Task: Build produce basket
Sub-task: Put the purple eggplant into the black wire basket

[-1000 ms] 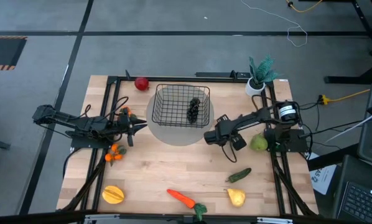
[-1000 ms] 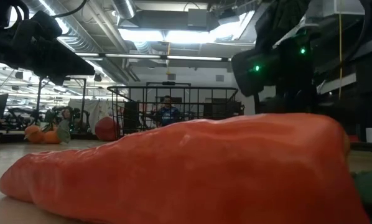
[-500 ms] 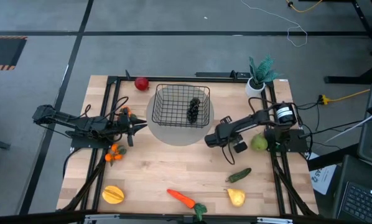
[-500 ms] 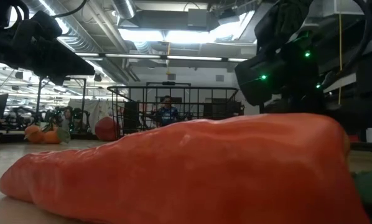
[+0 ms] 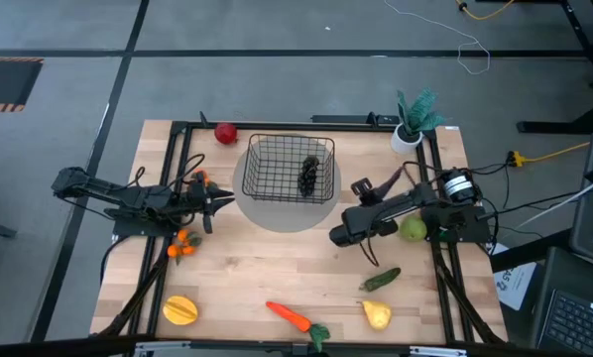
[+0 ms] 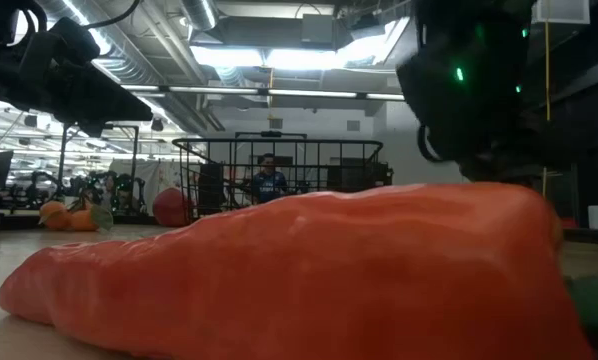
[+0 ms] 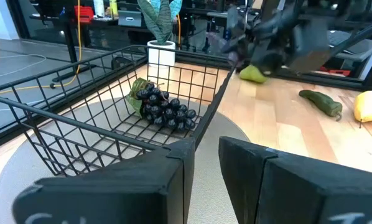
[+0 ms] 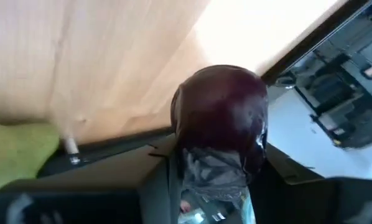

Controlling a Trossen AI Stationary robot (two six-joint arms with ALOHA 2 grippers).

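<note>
The black wire basket (image 5: 277, 159) stands on a round grey mat (image 5: 277, 213) at the table's far middle. Dark grapes (image 5: 311, 177) lie inside it and show in the left wrist view (image 7: 164, 109). My right gripper (image 5: 366, 190) is off the basket's right side, shut on the purple eggplant (image 8: 220, 112). My left gripper (image 5: 220, 202) waits at the mat's left edge, slightly open and empty (image 7: 204, 168). A red apple (image 5: 225, 133), oranges (image 5: 182, 244), a yellow-orange fruit (image 5: 180, 310), carrot (image 5: 291, 317), yellow pear (image 5: 377, 314), cucumber (image 5: 382, 280) and a green pear (image 5: 413, 229) lie on the table. My right gripper pinches the eggplant between its two fingers (image 8: 164, 183) at the stem end (image 8: 214, 171). The rounded end sticks out ahead of the fingers. The eggplant is lifted clear of the table.
A teal plant in a white pot (image 5: 414, 124) stands at the far right corner. More oranges (image 5: 199, 179) lie beside my left gripper. The carrot fills the low view (image 6: 299, 280). Bare wood lies between the mat and the near-edge fruit.
My right gripper has risen beside the basket's near right corner and has turned about its wrist. In the low view it has come higher. My left arm has kept still.
</note>
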